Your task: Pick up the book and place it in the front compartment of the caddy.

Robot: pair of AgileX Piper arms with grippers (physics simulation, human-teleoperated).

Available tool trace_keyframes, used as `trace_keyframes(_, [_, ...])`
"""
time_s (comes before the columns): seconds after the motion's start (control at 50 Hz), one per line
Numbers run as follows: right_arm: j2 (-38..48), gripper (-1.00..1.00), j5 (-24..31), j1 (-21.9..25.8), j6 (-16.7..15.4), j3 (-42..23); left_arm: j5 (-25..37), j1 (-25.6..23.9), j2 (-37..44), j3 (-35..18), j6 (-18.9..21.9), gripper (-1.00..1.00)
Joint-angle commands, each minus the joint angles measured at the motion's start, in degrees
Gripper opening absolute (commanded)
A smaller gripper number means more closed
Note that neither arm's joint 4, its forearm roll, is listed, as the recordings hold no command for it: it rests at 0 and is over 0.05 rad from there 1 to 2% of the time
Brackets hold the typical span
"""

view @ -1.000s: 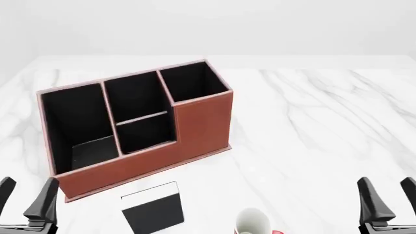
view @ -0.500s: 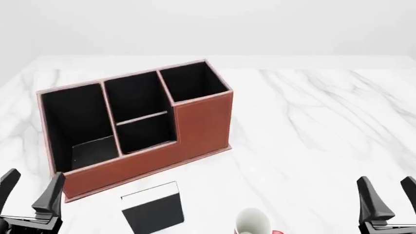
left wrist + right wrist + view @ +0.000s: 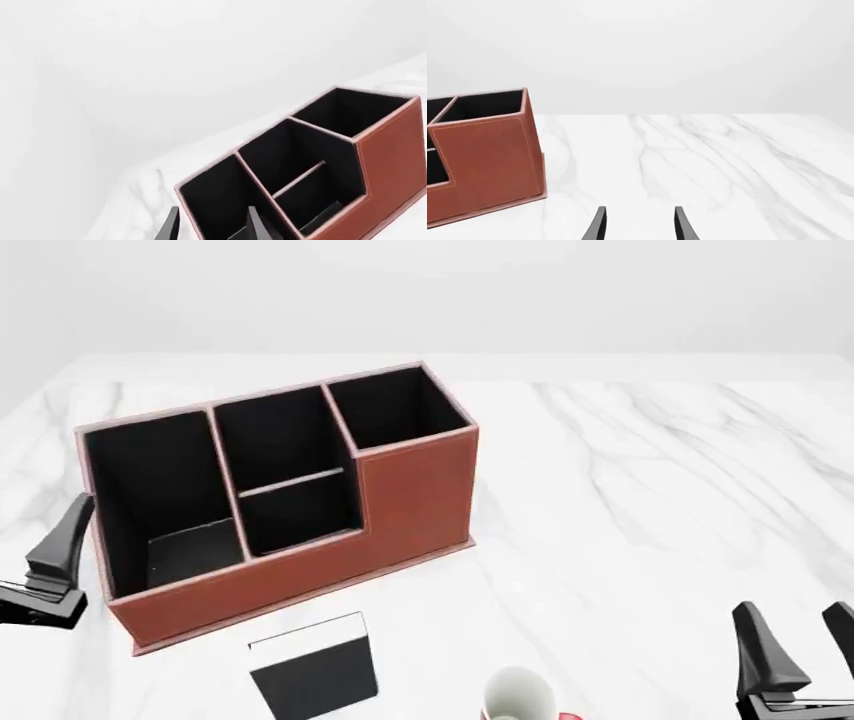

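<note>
Both grippers, the left gripper beside the caddy's far-left end and the right gripper well apart from it, are spread and empty, so nothing is done: the book stands upright just before the caddy (mug beside it), its front compartment unfilled.

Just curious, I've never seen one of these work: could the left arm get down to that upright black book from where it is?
Probably yes. The left tool hangs open beside the caddy, and the book stands upright on the table in front of it, uncovered. Only the mug sits nearby.
</note>
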Motion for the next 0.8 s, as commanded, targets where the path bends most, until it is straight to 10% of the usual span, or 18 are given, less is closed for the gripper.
trace_keyframes(0.02, [-0.3,1.00,0.3,0.0,-0.1,0.0,4.2,-3.5,4.1,-7.2,10.5,1.00])
trace_keyframes(0.46, [-0.3,1.00,0.3,0.0,-0.1,0.0,13.8,-9.6,13.2,-19.6,32.1,1.00])
trace_keyframes(0.8, [-0.3,1.00,0.2,0.0,-0.1,0.0,30.8,-15.1,21.4,-33.5,38.4,1.00])
